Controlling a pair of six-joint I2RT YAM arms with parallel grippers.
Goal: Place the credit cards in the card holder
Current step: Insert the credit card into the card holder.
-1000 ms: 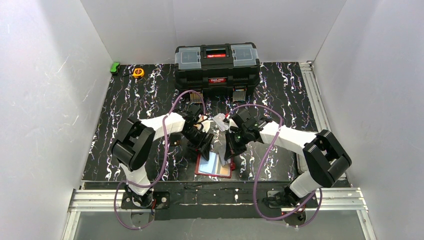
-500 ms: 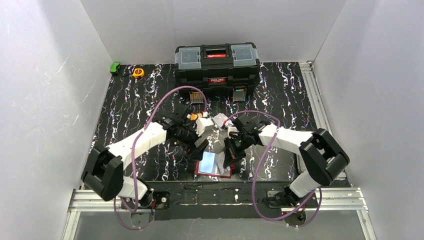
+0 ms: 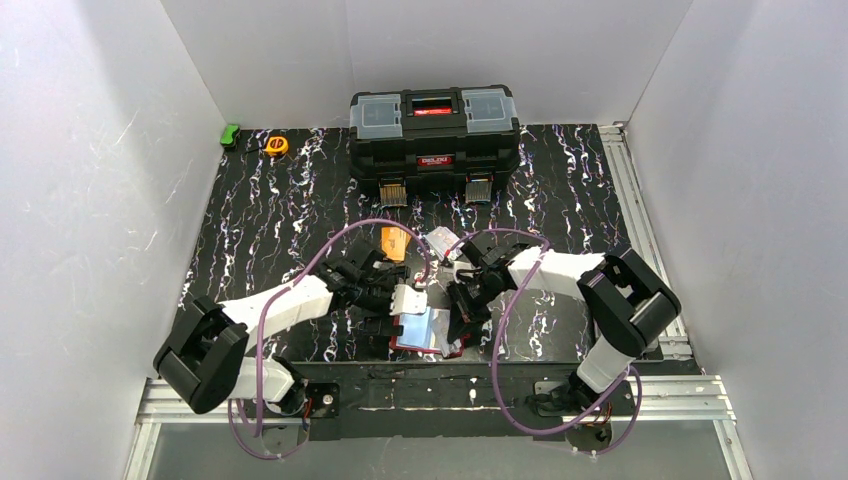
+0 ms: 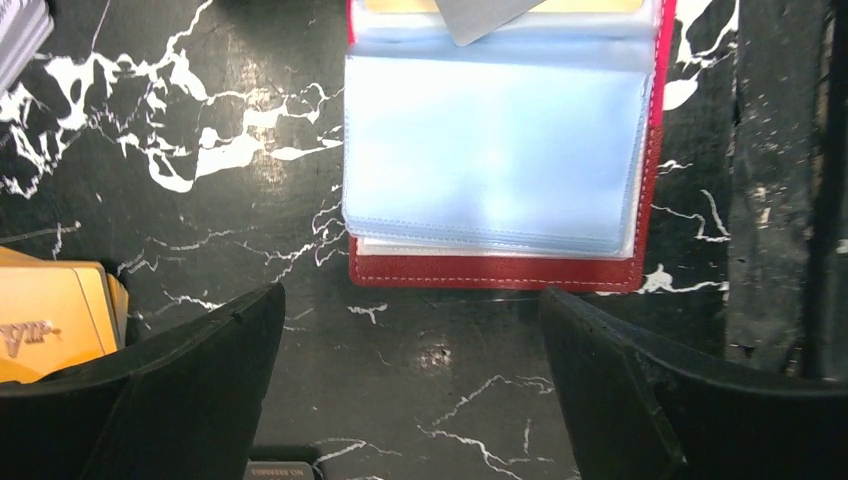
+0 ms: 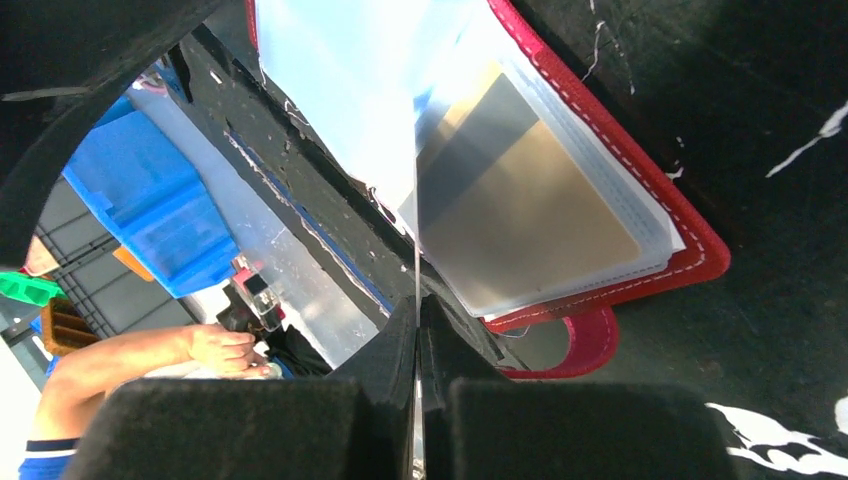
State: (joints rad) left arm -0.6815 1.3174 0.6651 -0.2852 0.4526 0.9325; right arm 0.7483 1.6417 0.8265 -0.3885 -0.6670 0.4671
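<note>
The red card holder (image 3: 432, 334) lies open near the table's front edge, its clear pockets (image 4: 495, 150) facing up. My right gripper (image 3: 461, 316) is shut on a thin card, seen edge-on (image 5: 415, 240), and holds it upright over the holder's right half (image 5: 540, 200). In the left wrist view a grey card corner (image 4: 480, 12) shows at the holder's far end. My left gripper (image 3: 389, 322) is open and empty just left of the holder, jaws wide over bare table (image 4: 410, 296). Orange cards (image 3: 394, 242) and whitish-grey cards (image 3: 440, 240) lie further back.
A big black toolbox (image 3: 434, 128) stands at the back. A yellow tape measure (image 3: 276, 145) and a green object (image 3: 230, 134) sit at the back left. The holder's snap tab (image 5: 588, 345) sticks out on its right. An orange card (image 4: 50, 320) lies by my left finger.
My left arm has stretched out low and its gripper has moved toward the front edge, to the holder's left side. My right gripper has shifted slightly nearer, still holding the card.
</note>
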